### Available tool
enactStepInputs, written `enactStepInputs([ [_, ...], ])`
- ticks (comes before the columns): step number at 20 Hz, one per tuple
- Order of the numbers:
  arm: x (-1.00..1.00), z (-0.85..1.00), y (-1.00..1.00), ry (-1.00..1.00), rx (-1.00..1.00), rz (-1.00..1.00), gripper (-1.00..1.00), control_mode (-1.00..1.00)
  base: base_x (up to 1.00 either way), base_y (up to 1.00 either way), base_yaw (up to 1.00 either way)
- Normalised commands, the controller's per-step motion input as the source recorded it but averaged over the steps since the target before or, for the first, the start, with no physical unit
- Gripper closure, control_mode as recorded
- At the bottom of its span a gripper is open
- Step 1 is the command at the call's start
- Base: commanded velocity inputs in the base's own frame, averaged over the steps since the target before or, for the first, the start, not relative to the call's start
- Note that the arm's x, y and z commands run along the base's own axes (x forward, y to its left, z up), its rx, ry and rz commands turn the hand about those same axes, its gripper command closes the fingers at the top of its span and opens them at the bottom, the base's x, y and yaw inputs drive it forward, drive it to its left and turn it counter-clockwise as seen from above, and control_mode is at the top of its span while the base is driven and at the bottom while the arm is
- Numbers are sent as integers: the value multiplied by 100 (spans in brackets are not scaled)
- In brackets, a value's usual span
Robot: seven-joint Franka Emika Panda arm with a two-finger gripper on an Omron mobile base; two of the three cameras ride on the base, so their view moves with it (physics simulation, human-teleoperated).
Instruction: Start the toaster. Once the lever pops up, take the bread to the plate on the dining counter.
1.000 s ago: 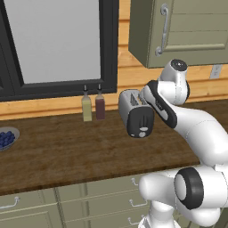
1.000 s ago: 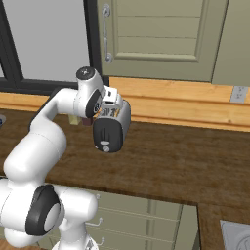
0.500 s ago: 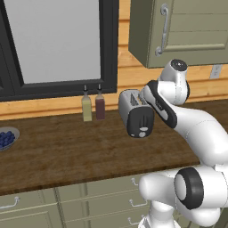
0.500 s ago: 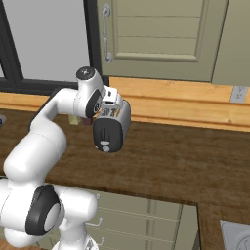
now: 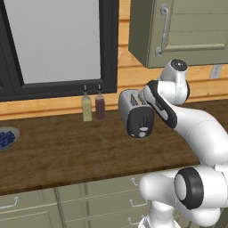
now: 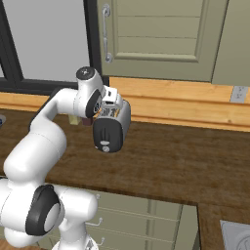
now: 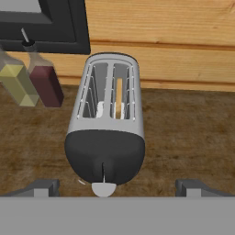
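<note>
The gripper (image 7: 117, 186) is wide open and holds nothing. Its two dark tips sit at the bottom left and bottom right of the hand view, far apart, with the black end of the toaster (image 7: 108, 124) between them. The toaster stands on the brown worktop (image 7: 183, 133), in the middle of the hand view. The lever (image 7: 104, 188) is the small pale knob at the bottom of the black end.

The step in hand looks like waiting for the lever to pop up: the toaster is already started. I think the next move is to wait until the lever pops up, then take the bread out.

The toaster's long side runs from the bottom of the hand view up toward the wood wall (image 7: 160, 41). Its black end points at the gripper. The bread (image 7: 119, 97) stands on edge in the right slot, lined up the same way. Two bottles (image 7: 32, 78) stand at the upper left
</note>
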Motion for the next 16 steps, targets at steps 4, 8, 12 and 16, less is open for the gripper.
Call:
enactStepInputs([
  [4, 0, 0, 0, 0, 0, 0, -100, -100, 0, 0, 0],
  [8, 0, 0, 0, 0, 0, 0, -100, -100, 0, 0, 0],
  [12, 0, 0, 0, 0, 0, 0, -100, -100, 0, 0, 0],
  [16, 0, 0, 0, 0, 0, 0, -100, -100, 0, 0, 0],
])
